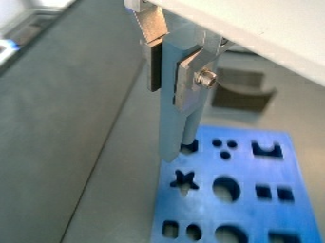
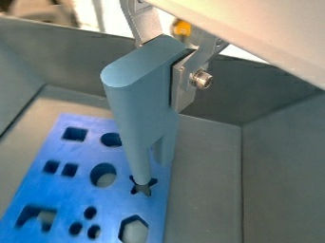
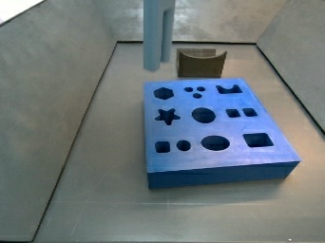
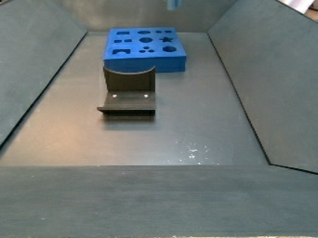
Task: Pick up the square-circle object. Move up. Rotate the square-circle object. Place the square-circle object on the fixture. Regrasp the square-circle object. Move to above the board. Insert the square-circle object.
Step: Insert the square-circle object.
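Square-circle object (image 1: 176,114) hangs upright in a wrist view, a slim blue-grey peg pinched between the silver fingers (image 1: 193,78) of the claw (image 1: 173,68). Its lower end hovers over the bright-blue board (image 1: 248,195), close to the star cut-out (image 1: 185,179), and whether it touches the board cannot be told. Beyond the board stands the dark fixture (image 1: 244,87) on the grey worktop (image 1: 76,161).

In a wrist view from the opposite side, the square-circle object (image 2: 143,104) shows its broad flat face, tapering to a narrow tip just above the star cut-out (image 2: 143,185) in the board (image 2: 64,190). One finger (image 2: 191,74) with a screw presses against its side, so the claw (image 2: 162,59) is closed on the peg.

In a side view, the square-circle object (image 3: 156,33) hangs vertically above the far left part of the scene, its lower end clear of the board (image 3: 216,157) and left of the fixture (image 3: 200,63). The claw is cut off by the frame edge. The board lies flat on the worktop (image 3: 89,190), the fixture just behind its far edge.

In a side view from the far end, the fixture (image 4: 128,88) stands near the middle, the board (image 4: 147,49) behind it. Only the tip of the square-circle object (image 4: 173,5) shows at the frame's edge above the board.
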{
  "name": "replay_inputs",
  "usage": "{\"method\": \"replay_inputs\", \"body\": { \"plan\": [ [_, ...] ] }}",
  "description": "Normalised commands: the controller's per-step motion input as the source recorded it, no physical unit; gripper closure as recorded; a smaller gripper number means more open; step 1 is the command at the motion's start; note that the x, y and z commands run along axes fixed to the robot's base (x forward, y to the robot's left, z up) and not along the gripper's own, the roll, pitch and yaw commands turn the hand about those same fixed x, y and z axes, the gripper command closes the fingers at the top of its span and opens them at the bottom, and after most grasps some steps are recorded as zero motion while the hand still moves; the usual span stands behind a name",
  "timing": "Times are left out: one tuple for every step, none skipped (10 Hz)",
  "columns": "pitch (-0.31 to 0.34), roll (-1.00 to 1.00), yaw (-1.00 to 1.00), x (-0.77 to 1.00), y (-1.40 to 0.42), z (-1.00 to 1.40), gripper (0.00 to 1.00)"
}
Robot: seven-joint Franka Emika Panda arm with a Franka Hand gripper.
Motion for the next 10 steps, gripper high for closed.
{"method": "replay_inputs", "body": {
  "plan": [
    [-0.197,0.00,-0.86,0.04,-0.20,-0.57,1.00],
    [-0.237,0.00,-0.78,0.02,-0.31,-0.52,1.00],
    [-0.164,0.00,-0.85,0.00,-0.29,-0.35,1.00],
    [-0.120,-0.02,-0.89,0.00,-0.27,-0.27,1.00],
    [0.000,0.00,-0.85,0.00,-0.37,-0.05,1.00],
    [0.059,0.08,-0.72,0.00,-0.47,0.00,1.00],
    [0.164,0.16,-0.70,-0.12,-0.38,-0.14,1.00],
    [0.156,0.20,-0.74,-0.16,-0.31,-0.23,1.00],
    [0.117,0.24,-0.70,-0.13,-0.33,-0.17,1.00],
    [0.130,0.23,-0.74,-0.14,-0.28,-0.10,1.00]
  ]
}}
